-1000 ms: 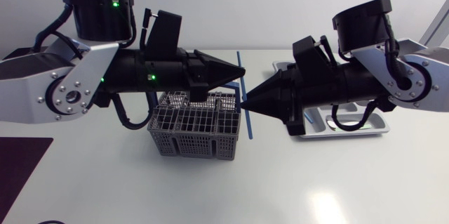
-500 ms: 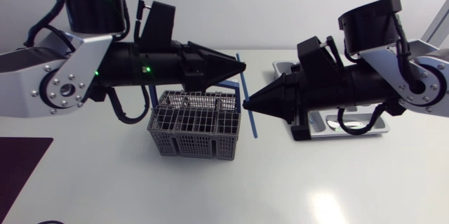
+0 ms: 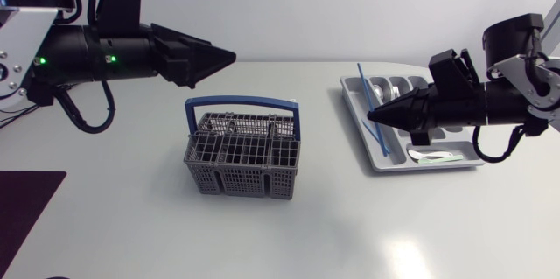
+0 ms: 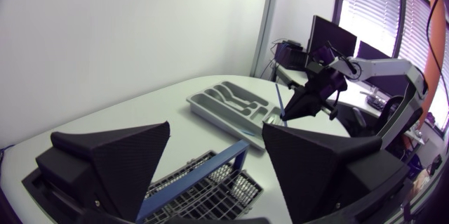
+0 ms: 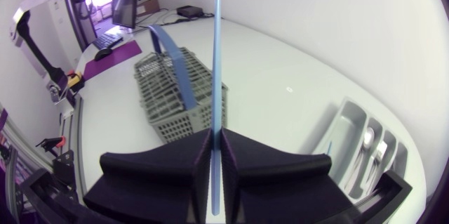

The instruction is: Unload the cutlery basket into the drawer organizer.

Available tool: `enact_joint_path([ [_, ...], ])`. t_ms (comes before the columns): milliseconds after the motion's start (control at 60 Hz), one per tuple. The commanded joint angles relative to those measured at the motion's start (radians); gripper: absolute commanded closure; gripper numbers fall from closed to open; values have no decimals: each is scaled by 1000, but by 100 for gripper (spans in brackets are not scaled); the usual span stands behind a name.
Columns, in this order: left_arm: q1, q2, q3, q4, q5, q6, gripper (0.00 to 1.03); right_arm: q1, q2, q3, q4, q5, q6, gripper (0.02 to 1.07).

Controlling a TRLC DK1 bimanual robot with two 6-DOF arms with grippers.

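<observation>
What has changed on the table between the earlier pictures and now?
The right gripper, shut on the blue stick, carried it from beside the basket rightward to above the drawer organizer. The left gripper drew back leftward from over the basket, open. The basket stayed put.

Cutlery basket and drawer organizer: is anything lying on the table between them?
No: head view shows bare table between basket and organizer. The right pincer holds its blue stick over the organizer itself.

Left arm (image 3: pixel 87 47) cut off by the head view's edge, much of the drawer organizer (image 3: pixel 378 158) hidden under the right arm (image 3: pixel 490 104), cutlery basket (image 3: pixel 243 156) contents unreadable through the mesh, thin blue stick (image 5: pixel 216 76) lower end in view below the right gripper (image 5: pixel 215 131) fingers, most of the basket behind the left gripper (image 4: pixel 216 126) in its own wrist view.
</observation>
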Motion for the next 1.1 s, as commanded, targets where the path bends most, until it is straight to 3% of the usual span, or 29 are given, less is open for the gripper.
enact_joint_path([
  [0, 7, -22, -25, -40, -44, 108, 5, -48, 115, 69, 23, 27, 16, 101],
  [267, -13, -27, -86, -120, -106, 252, 5, -68, 439, 256, 140, 251, 198, 101],
  [483, -44, -36, -139, -143, -172, 313, 5, -47, 658, 422, 106, 427, 307, 101],
  [733, -45, -50, -166, -158, -201, 339, 5, -1, 776, 472, 106, 581, 373, 101],
  [783, -48, -56, -172, -158, -202, 339, 5, 7, 785, 474, 107, 604, 387, 94],
  [967, -67, -76, -182, -175, -248, 362, 5, 13, 710, 420, 137, 636, 396, 47],
  [1083, -59, -96, -186, -192, -273, 375, 5, 15, 546, 313, 193, 639, 373, 31],
])
